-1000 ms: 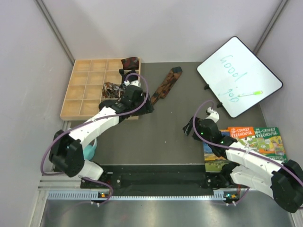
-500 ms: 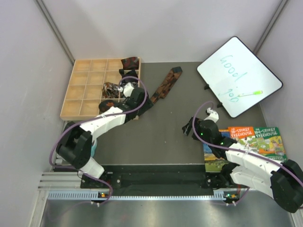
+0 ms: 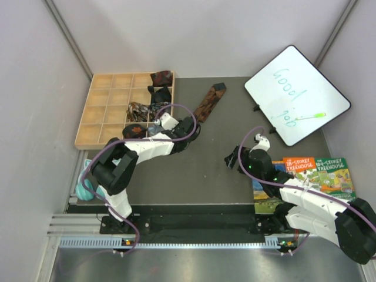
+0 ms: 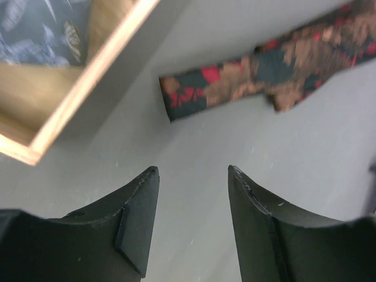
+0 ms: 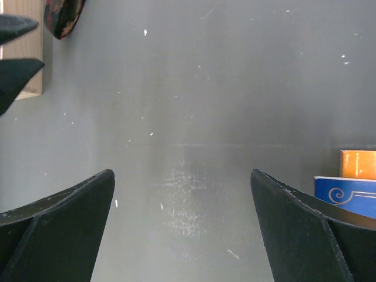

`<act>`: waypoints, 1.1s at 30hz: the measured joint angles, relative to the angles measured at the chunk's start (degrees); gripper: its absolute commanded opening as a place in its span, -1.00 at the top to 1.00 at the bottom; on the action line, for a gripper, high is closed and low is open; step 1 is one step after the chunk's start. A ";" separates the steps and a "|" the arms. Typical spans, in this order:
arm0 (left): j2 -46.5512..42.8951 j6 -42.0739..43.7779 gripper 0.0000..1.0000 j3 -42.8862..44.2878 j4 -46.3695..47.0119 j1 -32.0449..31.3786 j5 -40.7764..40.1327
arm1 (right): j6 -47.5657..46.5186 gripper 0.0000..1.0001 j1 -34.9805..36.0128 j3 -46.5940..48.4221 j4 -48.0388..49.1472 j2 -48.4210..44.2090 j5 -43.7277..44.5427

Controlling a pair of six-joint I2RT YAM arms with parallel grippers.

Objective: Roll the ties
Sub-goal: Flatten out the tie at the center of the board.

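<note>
The long dark tie with rust-orange print lies flat on the grey mat, right of the wooden tray. In the left wrist view its near end lies just ahead of my fingertips. My left gripper is open and empty, low over the mat beside the tray's right front corner. Rolled ties sit in the tray: dark red, black, multicolour, grey-blue. My right gripper is open and empty over bare mat.
A whiteboard leans at the back right. Books lie at the right, under the right arm, with an edge in the right wrist view. Teal headphones lie by the left arm's base. Walls close in on both sides.
My left gripper has swung right, off the tray's right edge, onto the mat at the long tie's near end. The teal headphones are uncovered. The right gripper has barely shifted.
</note>
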 measured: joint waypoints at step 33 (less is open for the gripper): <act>12.81 -5.49 -0.06 11.69 -8.96 1.09 -10.51 | -2.32 -0.98 0.00 -0.07 3.21 1.70 -2.80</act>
